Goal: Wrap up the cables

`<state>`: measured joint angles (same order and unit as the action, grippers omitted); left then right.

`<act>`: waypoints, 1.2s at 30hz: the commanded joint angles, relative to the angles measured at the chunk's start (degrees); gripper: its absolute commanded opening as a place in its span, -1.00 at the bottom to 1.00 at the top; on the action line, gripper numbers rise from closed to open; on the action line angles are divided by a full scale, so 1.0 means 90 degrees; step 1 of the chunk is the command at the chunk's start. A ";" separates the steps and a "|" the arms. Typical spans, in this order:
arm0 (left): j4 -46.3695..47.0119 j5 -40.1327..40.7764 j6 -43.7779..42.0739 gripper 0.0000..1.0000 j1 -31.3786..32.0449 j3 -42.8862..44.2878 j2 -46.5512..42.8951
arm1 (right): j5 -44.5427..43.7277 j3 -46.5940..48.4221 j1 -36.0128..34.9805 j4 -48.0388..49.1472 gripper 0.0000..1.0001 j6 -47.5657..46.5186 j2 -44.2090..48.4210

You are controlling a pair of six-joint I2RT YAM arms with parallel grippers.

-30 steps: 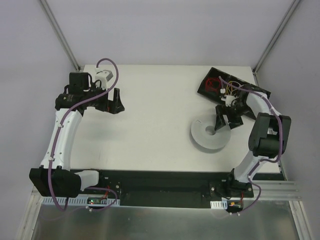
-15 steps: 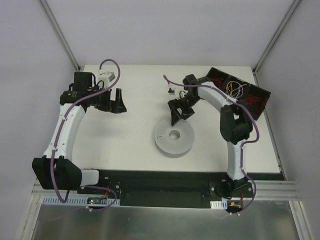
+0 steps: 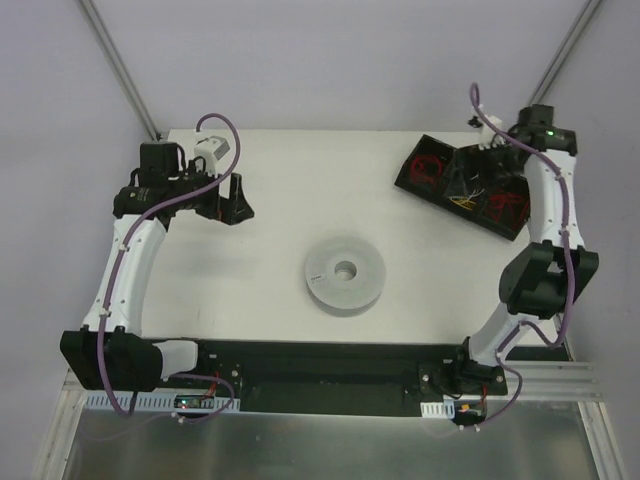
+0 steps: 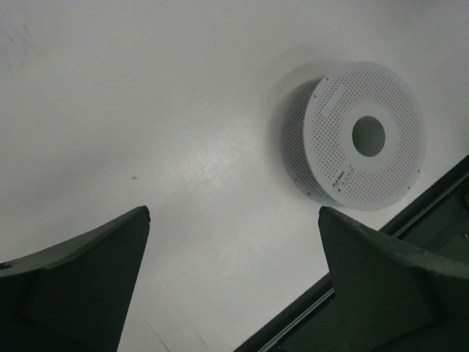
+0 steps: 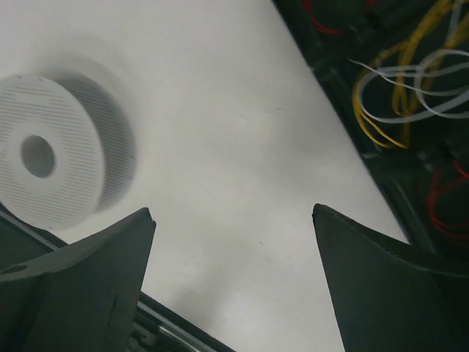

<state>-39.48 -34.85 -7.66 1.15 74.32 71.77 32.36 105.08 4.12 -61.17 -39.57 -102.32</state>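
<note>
A grey perforated spool (image 3: 345,276) lies flat at the middle of the table; it also shows in the left wrist view as the spool (image 4: 359,139) and in the right wrist view as the spool (image 5: 51,158). Thin dark cables show on the left gripper in the top view. My left gripper (image 3: 236,200) hangs open at the back left, and nothing sits between the jaws of the left gripper (image 4: 234,211). Raised over the near edge of the black tray (image 3: 430,190), my right gripper (image 3: 470,178) is open too, and the right gripper (image 5: 233,209) holds nothing.
The black tray (image 5: 410,183) at the back right holds loose red wires (image 3: 428,168), yellow wires (image 5: 396,95) and white wires (image 5: 418,88). A black rail (image 3: 330,355) runs along the table's near edge. Grey walls close in the left, back and right sides.
The spool now lies at the table's middle, left of where it was a second ago. My right arm has left it and swung up to the back right over the tray. The left arm barely moved.
</note>
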 commanded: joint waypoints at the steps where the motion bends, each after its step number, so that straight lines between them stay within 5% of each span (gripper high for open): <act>1: 0.0237 -0.0805 -0.0789 0.98 0.0058 0.0130 -0.0289 | -0.0509 0.0316 0.1004 -0.1444 0.83 -0.1812 0.0110; 7: 0.0237 -0.0815 -0.0780 0.98 0.0097 0.0286 -0.0152 | -0.1397 0.1613 0.2149 -0.1583 0.68 -0.1962 -0.0641; 18: 0.0422 -0.0747 -0.0028 0.98 0.0126 0.0326 0.0356 | -0.2843 0.2163 0.2199 -0.0636 0.03 -0.0525 -0.1726; 30: 0.0442 -0.0727 0.0129 0.98 0.0126 0.0052 0.0453 | -0.3975 0.2338 0.2003 0.0184 -0.27 -0.0418 -0.2273; 36: 0.0442 -0.0503 0.0089 0.98 0.0126 0.0043 0.0493 | -0.4103 0.2533 0.1935 0.0478 -0.27 -0.0486 -0.2575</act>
<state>-36.25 -40.10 -6.83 1.85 75.05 75.88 -1.34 124.25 22.13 -59.22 -44.99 -123.61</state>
